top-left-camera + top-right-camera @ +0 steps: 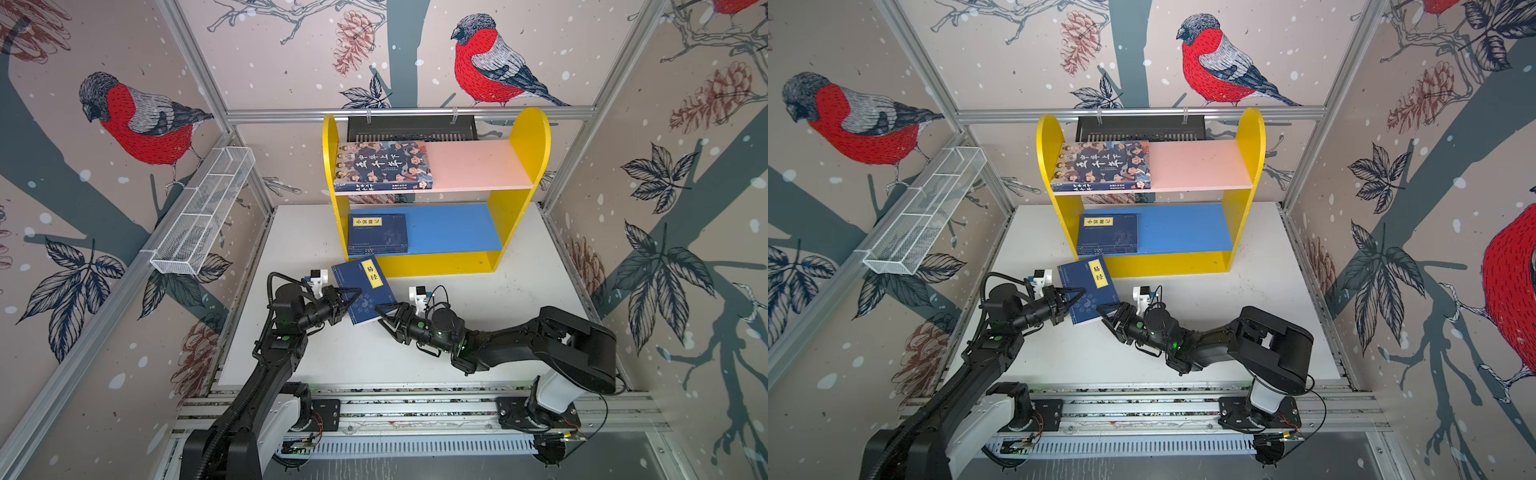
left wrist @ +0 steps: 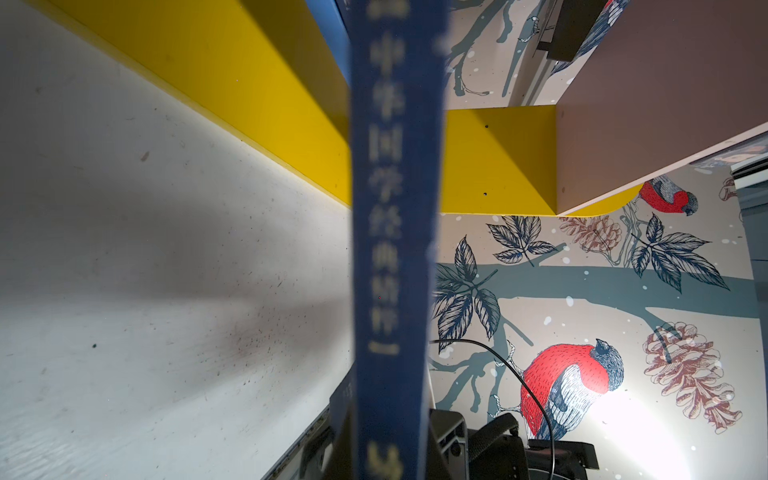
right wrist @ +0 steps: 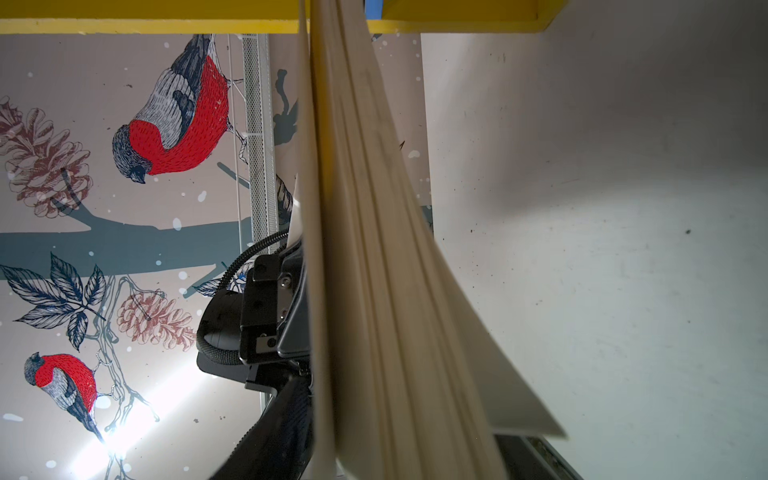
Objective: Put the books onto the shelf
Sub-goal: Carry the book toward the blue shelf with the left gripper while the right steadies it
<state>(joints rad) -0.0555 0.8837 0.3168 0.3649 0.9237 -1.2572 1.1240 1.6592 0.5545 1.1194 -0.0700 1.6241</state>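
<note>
A thin navy book with a yellow label hangs tilted just in front of the yellow shelf. My left gripper is shut on its spine side. My right gripper is open, its jaws straddling the fanned cream page edge at the book's near corner. A thick cartoon-cover book lies on the pink upper board. A navy stack lies at the left of the blue lower board.
A white wire-mesh basket hangs on the left wall. A black slotted tray hangs behind the shelf. The white table spreads out under the arms. The arms' metal rail runs along the front.
</note>
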